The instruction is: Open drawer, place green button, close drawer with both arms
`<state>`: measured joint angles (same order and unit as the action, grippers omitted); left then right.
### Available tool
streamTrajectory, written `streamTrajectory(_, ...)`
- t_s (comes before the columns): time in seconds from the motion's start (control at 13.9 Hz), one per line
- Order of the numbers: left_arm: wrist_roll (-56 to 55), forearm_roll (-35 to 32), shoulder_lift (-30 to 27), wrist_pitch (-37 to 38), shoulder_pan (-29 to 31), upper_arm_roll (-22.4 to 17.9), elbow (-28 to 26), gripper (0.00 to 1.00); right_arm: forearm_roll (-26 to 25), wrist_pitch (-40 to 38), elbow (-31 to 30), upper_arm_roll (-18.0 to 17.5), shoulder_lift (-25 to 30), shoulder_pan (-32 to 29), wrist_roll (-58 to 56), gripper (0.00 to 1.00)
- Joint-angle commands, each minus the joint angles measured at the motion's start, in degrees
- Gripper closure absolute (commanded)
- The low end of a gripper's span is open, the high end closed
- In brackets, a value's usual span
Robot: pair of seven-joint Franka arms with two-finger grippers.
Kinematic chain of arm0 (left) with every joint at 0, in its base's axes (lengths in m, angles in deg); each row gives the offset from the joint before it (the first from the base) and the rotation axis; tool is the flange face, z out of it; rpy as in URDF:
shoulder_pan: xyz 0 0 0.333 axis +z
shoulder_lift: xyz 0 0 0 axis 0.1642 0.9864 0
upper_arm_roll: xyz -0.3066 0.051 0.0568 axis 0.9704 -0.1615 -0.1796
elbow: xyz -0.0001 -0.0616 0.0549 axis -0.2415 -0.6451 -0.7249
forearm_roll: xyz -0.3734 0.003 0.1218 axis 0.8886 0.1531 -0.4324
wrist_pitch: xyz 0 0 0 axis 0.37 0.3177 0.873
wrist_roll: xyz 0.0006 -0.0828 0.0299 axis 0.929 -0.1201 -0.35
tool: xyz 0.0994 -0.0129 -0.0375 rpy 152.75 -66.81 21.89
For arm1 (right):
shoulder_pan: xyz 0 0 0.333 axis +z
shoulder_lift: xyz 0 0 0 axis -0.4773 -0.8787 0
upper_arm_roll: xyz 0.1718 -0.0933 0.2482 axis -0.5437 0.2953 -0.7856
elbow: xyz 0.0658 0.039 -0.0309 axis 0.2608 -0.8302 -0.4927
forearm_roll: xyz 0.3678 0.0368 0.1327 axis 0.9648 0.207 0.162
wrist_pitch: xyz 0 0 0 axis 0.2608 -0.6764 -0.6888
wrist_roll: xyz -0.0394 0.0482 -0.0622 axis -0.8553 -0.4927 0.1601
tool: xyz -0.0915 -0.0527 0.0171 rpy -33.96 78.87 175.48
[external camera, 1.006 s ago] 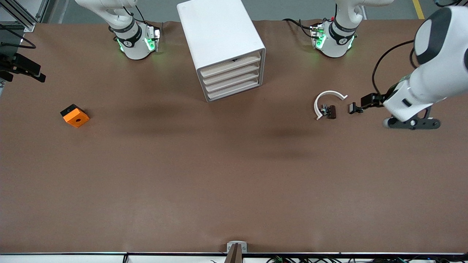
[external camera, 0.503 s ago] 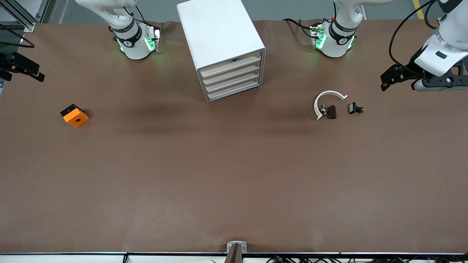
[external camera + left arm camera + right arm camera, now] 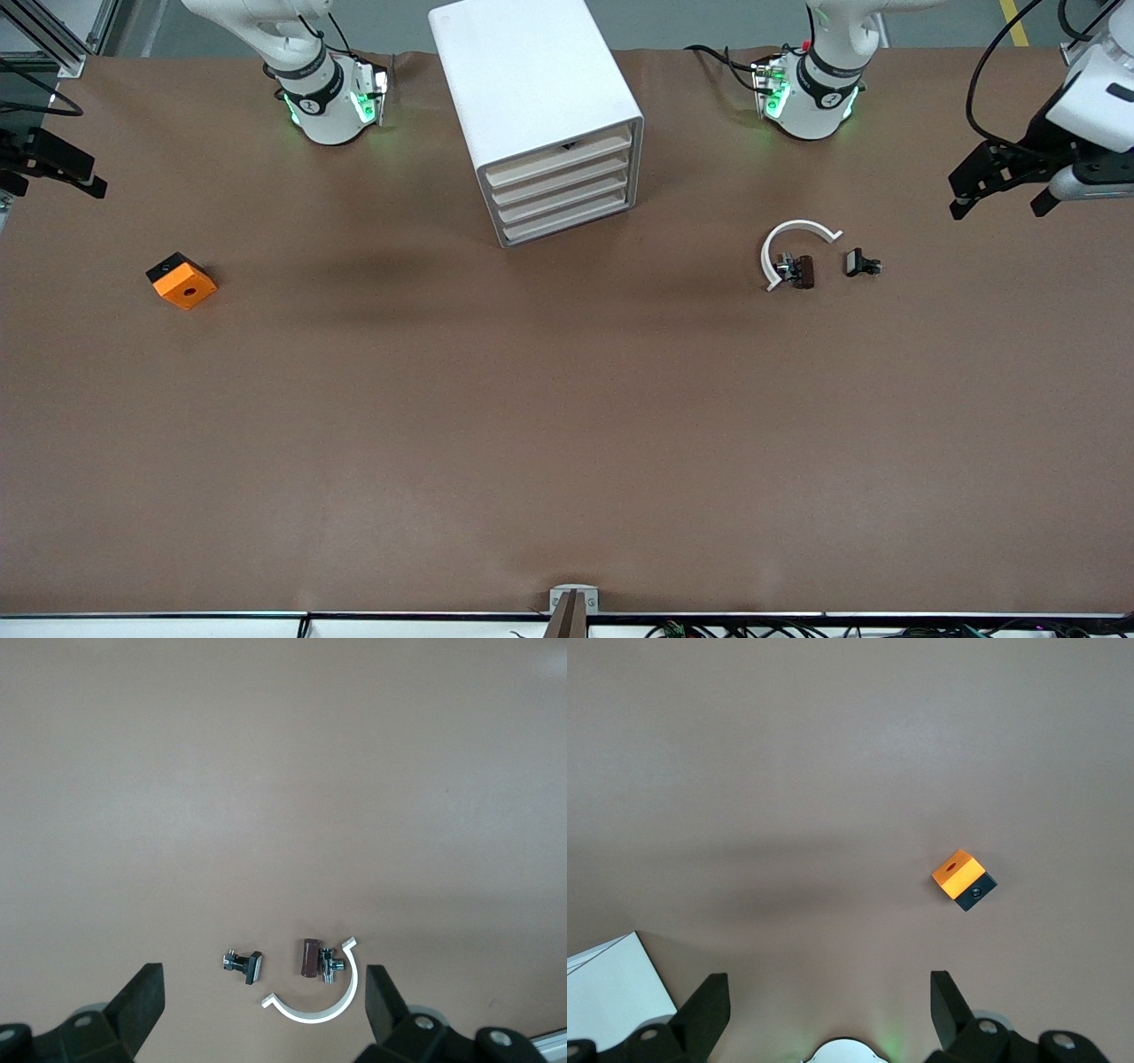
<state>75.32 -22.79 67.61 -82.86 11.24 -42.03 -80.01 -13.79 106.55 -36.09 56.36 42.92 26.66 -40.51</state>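
The white cabinet (image 3: 532, 80) stands near the arms' bases, and its four cream drawer fronts (image 3: 560, 190) are all shut. No green-capped button shows in any view. My left gripper (image 3: 997, 211) is open and empty, in the air over the table's edge at the left arm's end; in the left wrist view (image 3: 264, 992) it looks down on the clips. My right gripper (image 3: 84, 175) is open and empty at the right arm's end of the table. It also shows in the right wrist view (image 3: 828, 992), high over the table.
A white curved strip (image 3: 793, 232) (image 3: 319, 1010) with a brown-and-metal clip (image 3: 800, 270) (image 3: 308, 958) lies toward the left arm's end. A small black clip (image 3: 861, 263) (image 3: 245, 964) lies beside it. An orange cube (image 3: 182, 281) (image 3: 963, 878) lies toward the right arm's end.
My left gripper has risen higher and swung out toward the table's edge at the left arm's end. The small black clip stays put. The right arm has hardly moved.
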Motion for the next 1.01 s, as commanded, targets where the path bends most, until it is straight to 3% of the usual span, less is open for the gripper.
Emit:
streamTrajectory(0.0,0.65,0.7,5.87,6.43,1.02,0.55,9.62,0.0,0.61,0.5,-1.79,0.28,1.72,0.27,0.42,0.0)
streamTrajectory(0.5,0.65,0.88,7.56,11.53,0.93,0.63,12.63,0.0,0.61,0.94,-1.7,0.36,2.33,0.18,0.33,0.0)
streamTrajectory(0.93,0.56,0.79,9.75,11.72,0.93,0.63,14.04,0.0,0.7,1.03,-1.61,0.36,2.33,0.27,0.33,0.0)
